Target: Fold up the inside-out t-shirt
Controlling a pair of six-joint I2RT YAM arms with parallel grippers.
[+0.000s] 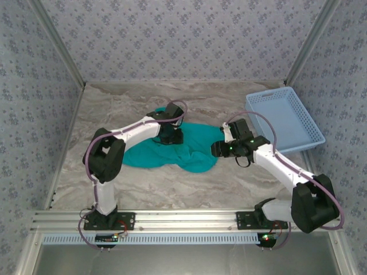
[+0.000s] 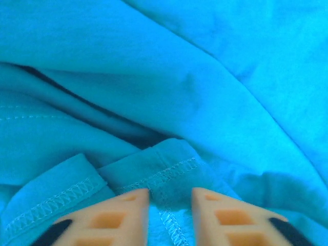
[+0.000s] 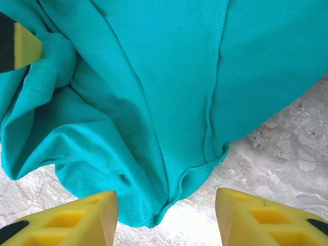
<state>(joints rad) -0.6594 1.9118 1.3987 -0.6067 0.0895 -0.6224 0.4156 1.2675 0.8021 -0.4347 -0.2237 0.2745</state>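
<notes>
The teal-green inside-out t-shirt [image 1: 192, 153] lies crumpled in the middle of the marble-patterned table [image 1: 172, 186]. My left gripper [image 1: 171, 137] is pressed down onto its upper middle. In the left wrist view the orange fingers of that gripper [image 2: 170, 205] are closing over a raised fold with a stitched hem [image 2: 171, 171]. My right gripper [image 1: 222, 149] hangs at the shirt's right edge. It stands open [image 3: 166, 215], with its yellow fingers [image 3: 77, 220] wide on either side of a drooping hem corner [image 3: 159, 218] of the shirt [image 3: 169, 77], just above the table [image 3: 287, 138]. No tag is visible.
A light blue mesh basket [image 1: 269, 93] sits at the back right of the table, beyond the right arm. Patterned walls close in the back and both sides. A rail [image 1: 183, 220] carrying the arm bases runs along the near edge.
</notes>
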